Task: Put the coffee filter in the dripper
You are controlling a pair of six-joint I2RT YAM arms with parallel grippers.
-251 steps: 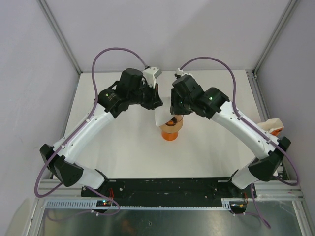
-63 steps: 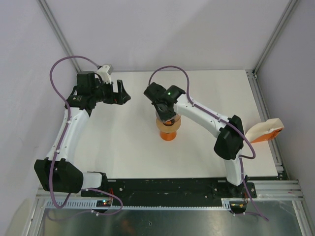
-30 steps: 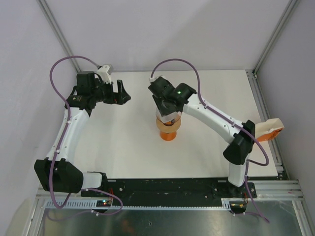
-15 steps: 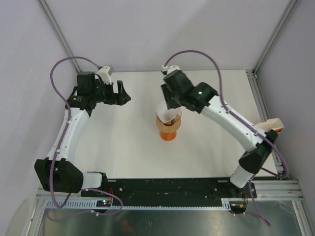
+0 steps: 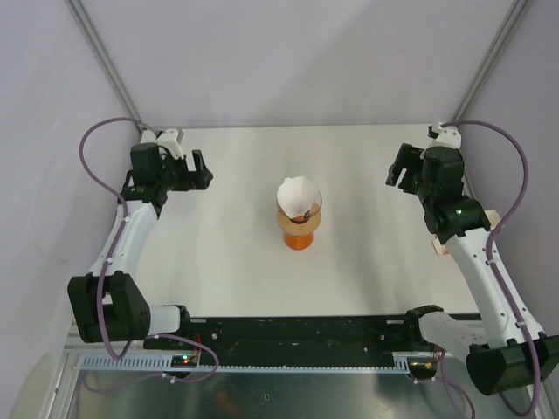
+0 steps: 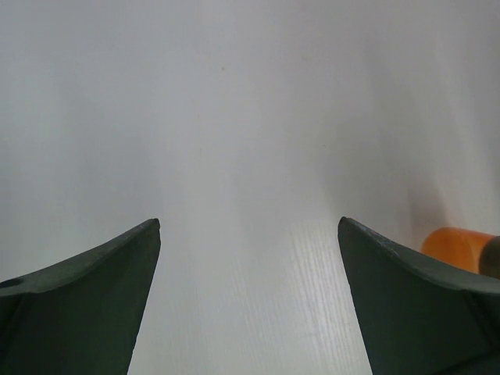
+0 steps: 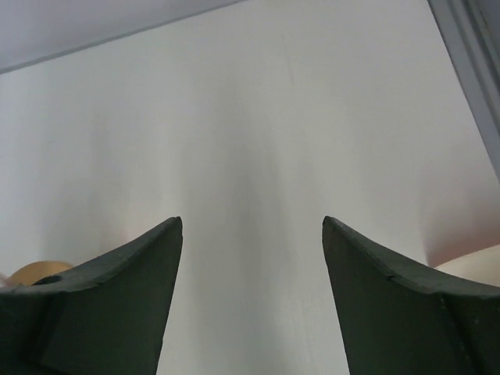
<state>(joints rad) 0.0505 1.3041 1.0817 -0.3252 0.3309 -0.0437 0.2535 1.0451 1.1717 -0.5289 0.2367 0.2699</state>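
The filter (image 5: pixel 298 195) sits cone-open in the dripper (image 5: pixel 300 234) at the middle of the table (image 5: pixel 227 253). The 2 grippers are well apart from it: the left gripper (image 5: pixel 203 168) gapes wide and empty at far left, the right gripper (image 5: pixel 400 168) parted and empty at far right.

No text, label, brand, number or sign can be read in any of your three views. In the top view, you will find only a small dark speck (image 5: pixel 307 212) where the coffee filter (image 5: pixel 295 194) meets the rim of the dripper (image 5: pixel 300 230). It is too small to make out as a character.
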